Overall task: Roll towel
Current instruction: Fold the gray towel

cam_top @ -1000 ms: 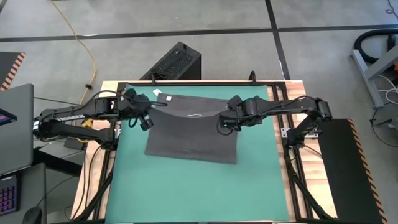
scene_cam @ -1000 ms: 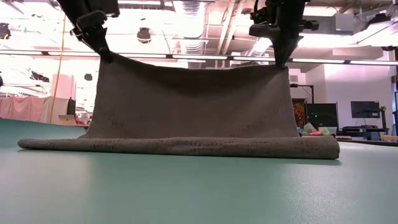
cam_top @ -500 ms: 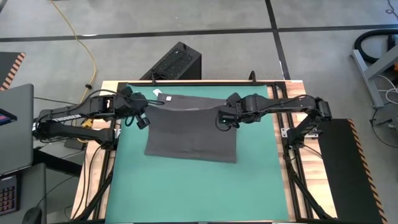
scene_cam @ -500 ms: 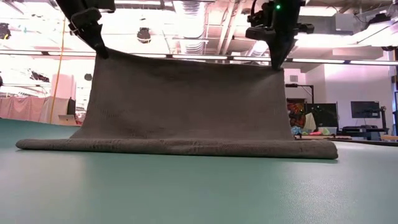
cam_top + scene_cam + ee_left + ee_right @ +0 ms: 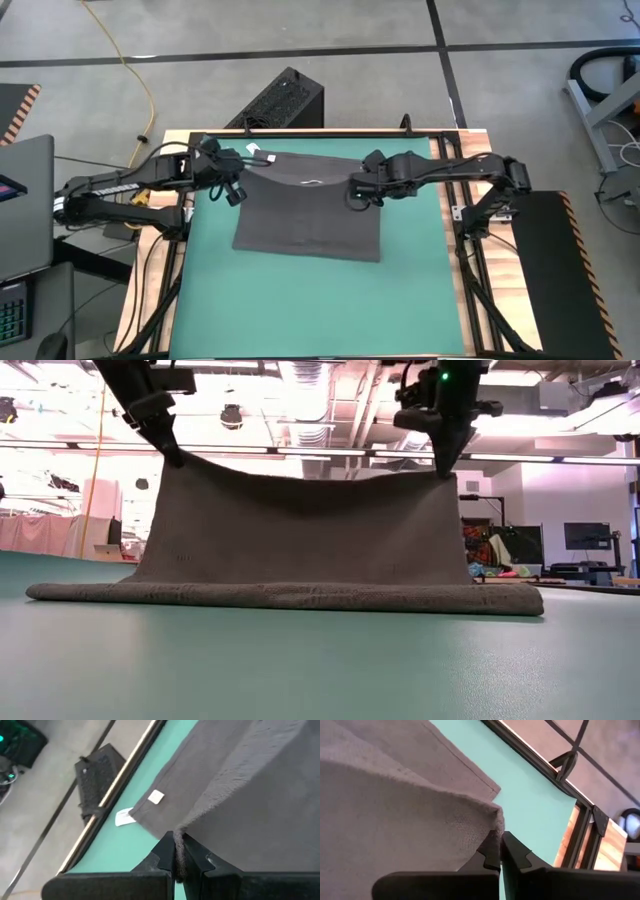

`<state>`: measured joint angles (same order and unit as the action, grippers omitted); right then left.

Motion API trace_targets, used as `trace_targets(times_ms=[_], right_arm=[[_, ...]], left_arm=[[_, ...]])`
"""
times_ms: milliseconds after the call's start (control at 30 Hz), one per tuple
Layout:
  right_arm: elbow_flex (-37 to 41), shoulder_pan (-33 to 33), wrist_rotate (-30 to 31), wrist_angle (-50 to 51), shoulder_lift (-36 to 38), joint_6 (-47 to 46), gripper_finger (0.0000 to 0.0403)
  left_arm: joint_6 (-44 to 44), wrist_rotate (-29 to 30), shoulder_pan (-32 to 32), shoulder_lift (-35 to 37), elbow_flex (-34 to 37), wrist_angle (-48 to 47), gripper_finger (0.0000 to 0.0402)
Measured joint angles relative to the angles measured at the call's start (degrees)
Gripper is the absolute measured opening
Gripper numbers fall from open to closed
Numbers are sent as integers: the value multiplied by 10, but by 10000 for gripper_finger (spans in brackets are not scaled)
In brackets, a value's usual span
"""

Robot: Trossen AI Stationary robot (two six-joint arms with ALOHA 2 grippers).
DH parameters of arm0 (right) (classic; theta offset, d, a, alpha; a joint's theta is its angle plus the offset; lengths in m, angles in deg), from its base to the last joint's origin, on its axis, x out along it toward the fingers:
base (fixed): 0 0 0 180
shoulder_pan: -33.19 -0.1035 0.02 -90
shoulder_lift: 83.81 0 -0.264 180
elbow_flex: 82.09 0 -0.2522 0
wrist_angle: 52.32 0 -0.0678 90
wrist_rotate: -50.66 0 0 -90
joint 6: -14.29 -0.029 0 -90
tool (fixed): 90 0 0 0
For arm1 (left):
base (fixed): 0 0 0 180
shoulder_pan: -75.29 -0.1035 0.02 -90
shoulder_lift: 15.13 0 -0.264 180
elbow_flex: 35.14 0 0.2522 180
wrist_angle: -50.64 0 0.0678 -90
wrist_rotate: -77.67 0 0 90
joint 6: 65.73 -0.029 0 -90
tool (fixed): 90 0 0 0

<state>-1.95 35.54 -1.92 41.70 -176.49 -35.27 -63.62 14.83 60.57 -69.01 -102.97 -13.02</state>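
With my left gripper and right gripper each pinched shut on a raised corner of the towel, its near edge lying folded on the green mat (barely one turn), most rolling remains.

Raised towel blocks mid-mat; near mat open.

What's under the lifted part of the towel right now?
Another layer of the same towel lies flat on the green mat, its white tag showing. The left hand and right hand pinch the raised edge. The mat beneath the cloth is covered.
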Motion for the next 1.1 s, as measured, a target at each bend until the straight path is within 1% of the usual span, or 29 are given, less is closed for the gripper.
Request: trace_targets(times_ms=[267,333,533,733,833,1000,1100], right_arm=[[0,21,0,-4,-62,63,15],[0,27,0,-4,-75,67,15],[0,40,-4,-10,-106,92,16],[0,59,-13,-34,-108,110,16],[0,72,-24,-40,-108,119,16],[0,96,-28,-80,-108,152,16],[0,113,-43,-90,-107,154,16]], left_arm=[[-32,-5,-26,-11,1,22,0],[-32,-14,-32,-16,1,33,0],[-49,-29,-50,-21,52,98,0],[-60,-29,-75,-21,97,164,0],[-62,-45,-93,-20,118,195,0],[-97,-43,-122,-23,149,242,0],[-101,-65,-142,-27,154,247,0]])
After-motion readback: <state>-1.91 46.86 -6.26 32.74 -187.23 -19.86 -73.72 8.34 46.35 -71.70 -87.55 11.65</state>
